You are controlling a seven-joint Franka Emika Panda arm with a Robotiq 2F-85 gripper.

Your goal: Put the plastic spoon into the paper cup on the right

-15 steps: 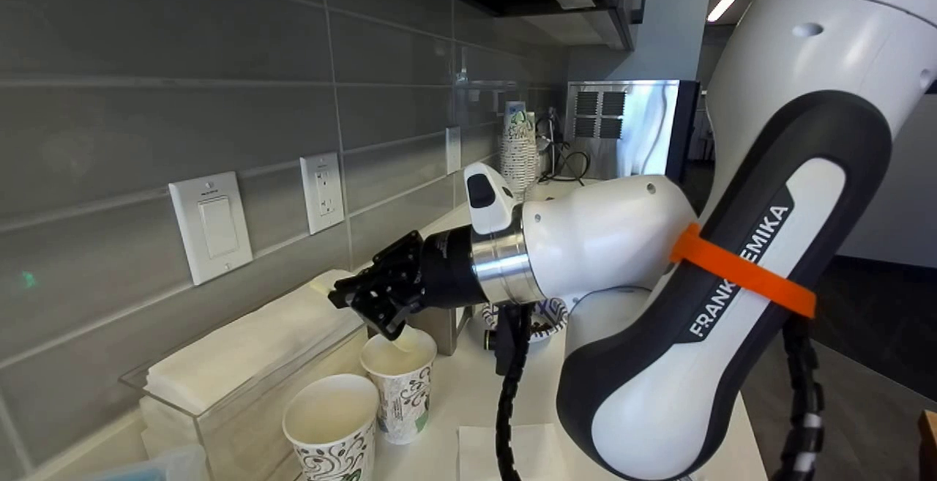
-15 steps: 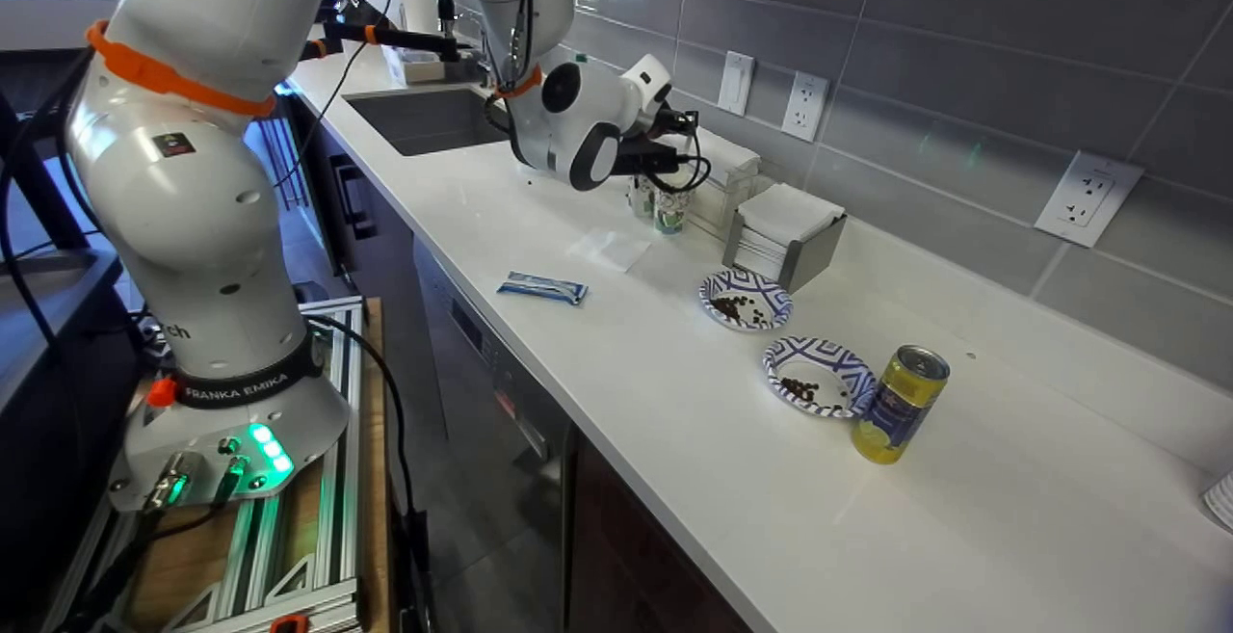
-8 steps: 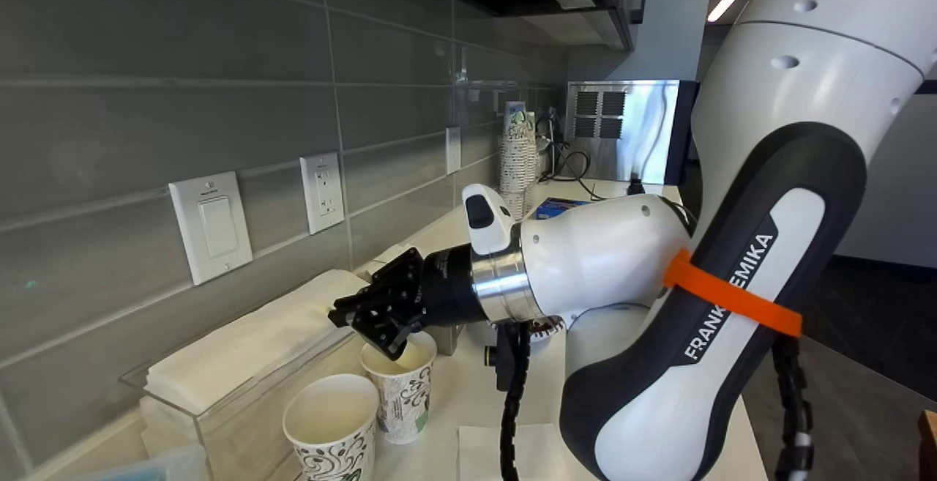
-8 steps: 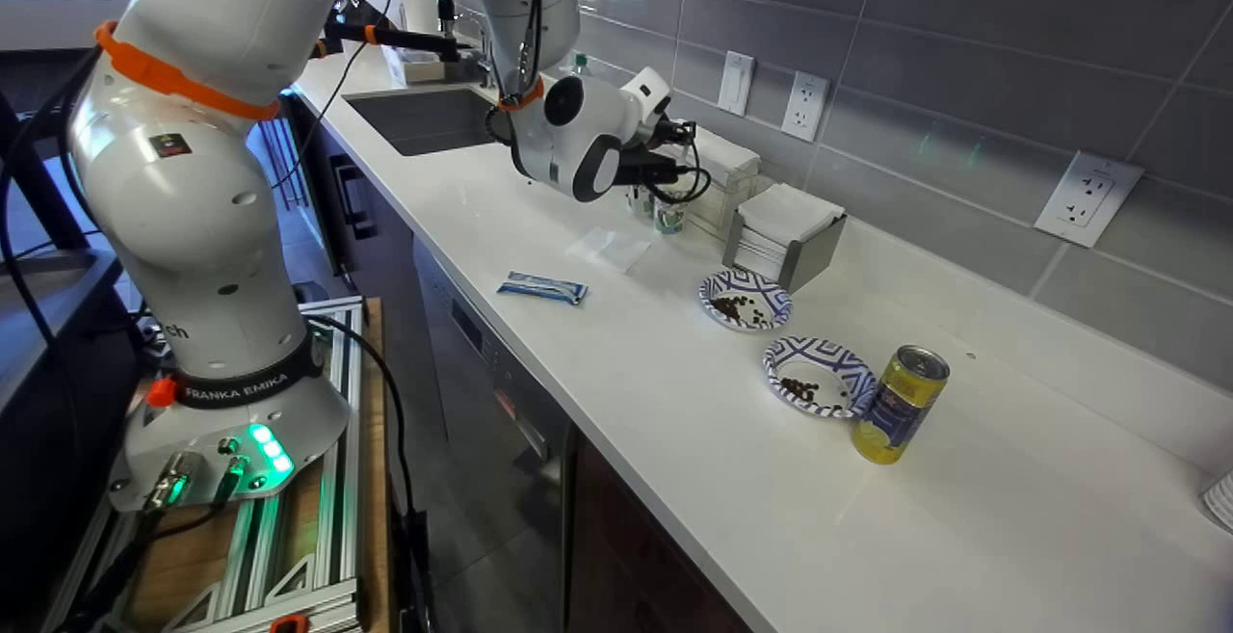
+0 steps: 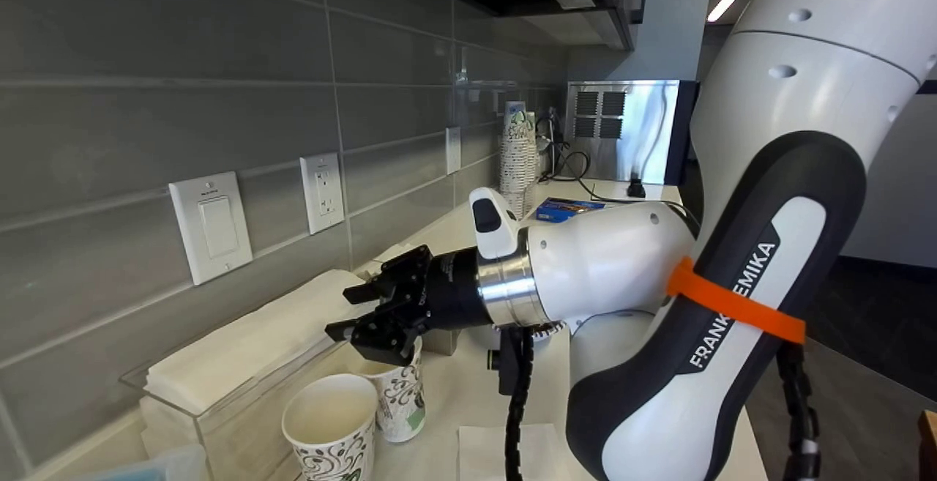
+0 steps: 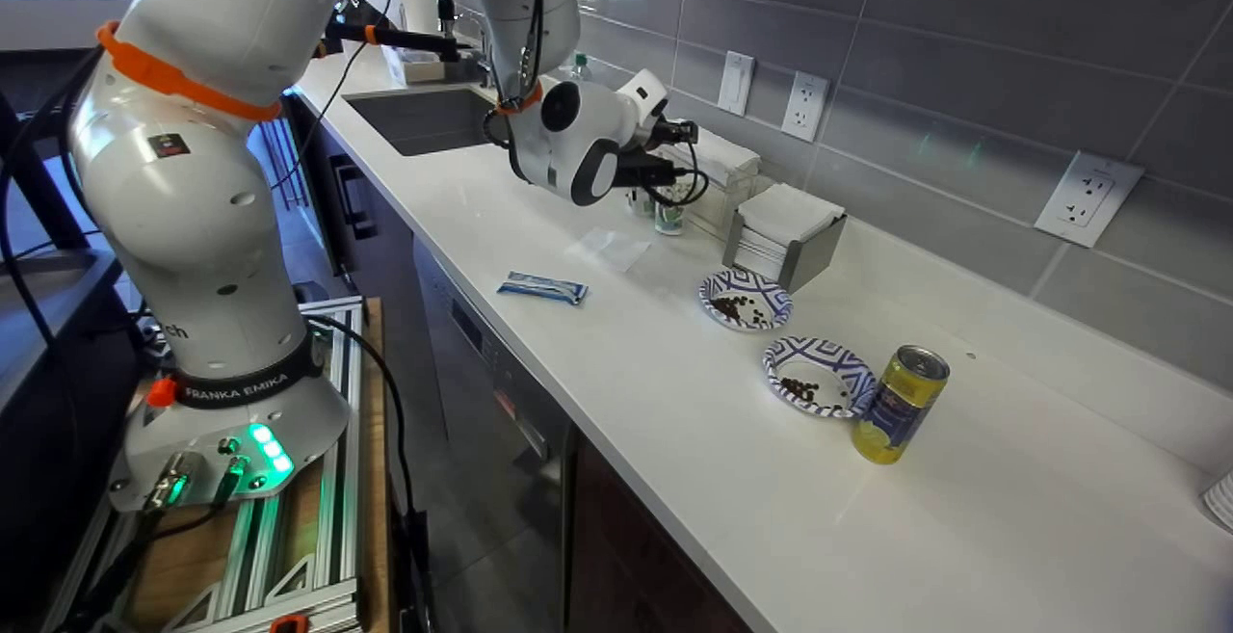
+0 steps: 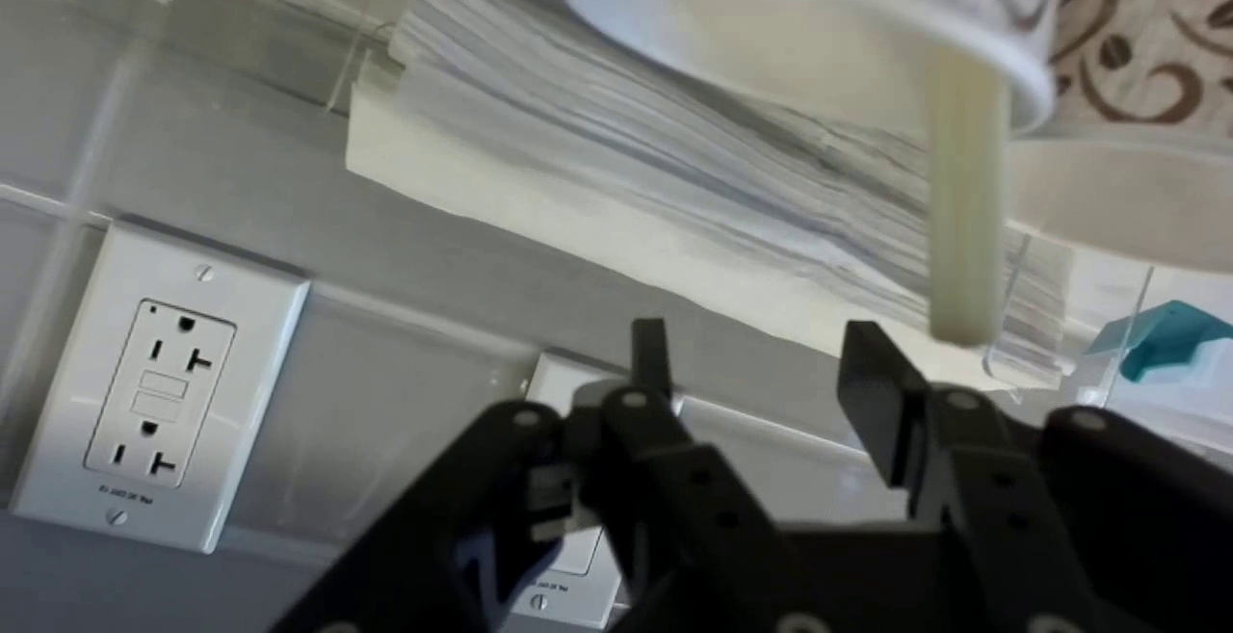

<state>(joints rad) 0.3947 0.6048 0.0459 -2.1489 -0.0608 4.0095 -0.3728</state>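
Two white paper cups with dark swirl print stand side by side on the counter (image 5: 454, 408). The right cup (image 5: 402, 397) is partly hidden behind my gripper (image 5: 342, 312); the left cup (image 5: 337, 437) stands nearer the camera. In the wrist view, the pale plastic spoon (image 7: 966, 209) stands in a cup (image 7: 800, 45), its handle sticking out past the rim. The spoon's lower part is hidden inside. The other cup (image 7: 1146, 65) is beside it. My gripper (image 7: 756, 354) is open and empty, with the handle end just outside one finger.
A clear holder with white napkins (image 5: 241, 353) stands by the tiled wall beside the cups. A grey napkin holder (image 6: 814, 248), two patterned bowls (image 6: 747, 278) (image 6: 821, 354), a yellow can (image 6: 901, 407) and a blue wrapper (image 6: 542, 288) are on the counter.
My gripper has lowered, opened and let go of the spoon, then drawn back slightly to the right. The right cup appears shifted slightly left. The left cup has not moved.
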